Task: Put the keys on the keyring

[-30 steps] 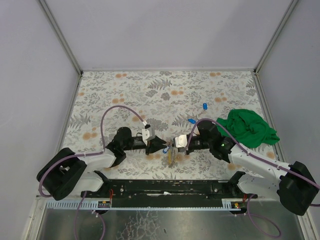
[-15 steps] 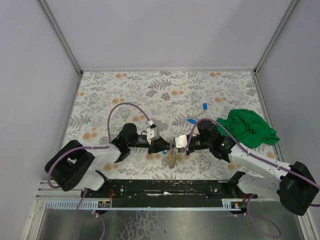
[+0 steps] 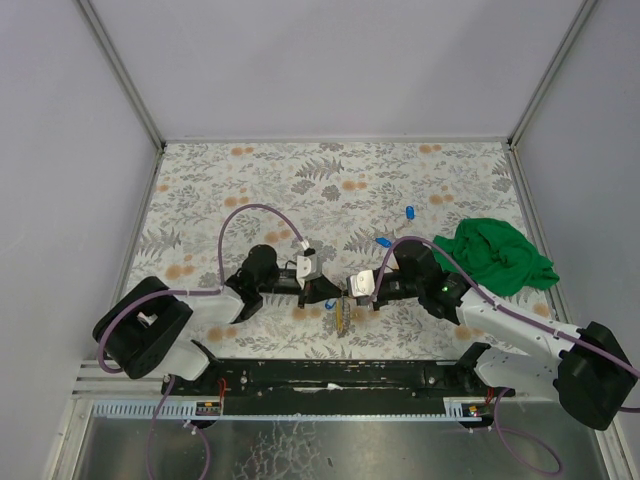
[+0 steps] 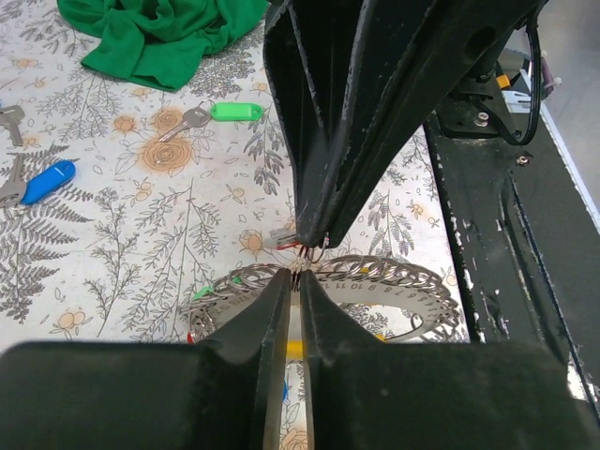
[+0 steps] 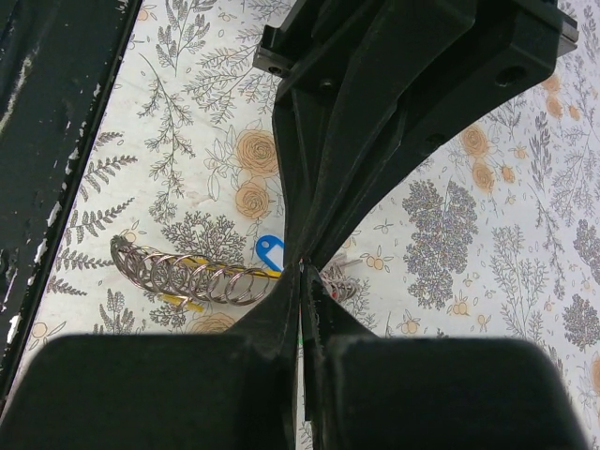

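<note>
The keyring [image 3: 343, 312] was low in the middle of the overhead view, held up above the flowered table cover [image 3: 250, 180], right between the tips of the two arms. Seen close from the wrist cameras it looked like a curved row of many thin silver loops, with small yellow, green and red tags showing under it. A blue tag [image 5: 269, 251] sat just beside it.

The left gripper [image 3: 331, 297] reached in from the left. Its two fingers were pressed nearly together, with only a thin slit between them, and their tips pinched the wire at the edge of the keyring. The right gripper [image 3: 352, 297] came in from the right, and its fingers also met in a tight point at that same edge. It could not be made out whether they nipped the ring's wire or a small bit of metal just beside it. The two sets of tips almost touched each other.

Two blue-tagged keys [image 3: 410, 211] lay loose well above the keyring, right of centre, the second [image 3: 382, 242] nearer the right arm. In the left wrist view a green-tagged key [image 4: 225, 112] lay flat near the top. A crumpled green cloth [image 3: 495, 255] sat at the right side of the table cover.
</note>
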Robot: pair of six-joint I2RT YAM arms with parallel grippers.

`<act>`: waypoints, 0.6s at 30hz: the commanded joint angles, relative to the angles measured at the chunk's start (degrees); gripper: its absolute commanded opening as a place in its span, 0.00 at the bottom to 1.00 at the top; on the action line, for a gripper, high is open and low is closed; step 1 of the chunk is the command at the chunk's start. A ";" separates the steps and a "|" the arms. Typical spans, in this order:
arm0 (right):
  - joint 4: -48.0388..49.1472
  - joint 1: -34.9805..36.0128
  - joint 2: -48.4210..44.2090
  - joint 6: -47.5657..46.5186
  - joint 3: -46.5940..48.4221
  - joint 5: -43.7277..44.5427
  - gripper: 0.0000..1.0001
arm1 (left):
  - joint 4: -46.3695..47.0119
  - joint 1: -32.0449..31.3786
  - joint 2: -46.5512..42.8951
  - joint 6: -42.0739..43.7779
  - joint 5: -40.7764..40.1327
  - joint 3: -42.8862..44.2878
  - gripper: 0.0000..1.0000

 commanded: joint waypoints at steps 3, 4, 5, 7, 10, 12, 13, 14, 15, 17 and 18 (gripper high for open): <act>3.70 0.61 -1.26 0.81 2.09 -0.36 0.00 | 0.41 -0.35 -0.08 0.17 -1.78 1.06 0.00; 3.58 0.64 -1.79 0.85 1.70 0.25 0.00 | 0.96 -0.35 -0.34 -0.53 -2.82 0.69 0.00; 3.49 0.62 -2.49 1.02 1.28 0.96 0.00 | 1.48 -0.27 -0.60 -1.37 -4.03 0.37 0.00; 3.47 0.62 -3.81 1.51 0.10 2.79 0.00 | 2.96 -0.26 -1.25 -3.38 -6.70 -0.54 0.00; 3.97 0.66 -5.13 2.87 -1.56 3.22 0.00 | 8.14 -0.11 -1.85 -8.70 -10.36 -2.56 0.00; 4.97 0.69 -5.49 4.15 -2.66 3.02 0.00 | 12.02 0.05 -2.18 -12.34 -12.84 -4.03 0.00; 5.72 0.68 -5.61 4.64 -3.37 2.98 0.00 | 13.44 0.09 -2.22 -14.00 -14.21 -4.57 0.00; 6.44 0.69 -5.63 5.14 -4.05 2.97 0.00 | 14.17 0.08 -2.34 -14.99 -15.40 -4.85 0.00; 7.24 0.77 -5.57 5.61 -4.83 2.89 0.00 | 14.32 0.09 -2.40 -15.94 -16.69 -4.98 0.00; 9.63 0.93 -5.02 6.70 -6.09 2.52 0.00 | 15.36 0.09 -2.43 -17.93 -18.62 -5.24 0.00; 10.82 1.23 -4.42 7.18 -6.54 2.29 0.00 | 17.12 0.09 -2.49 -19.79 -19.58 -5.78 0.00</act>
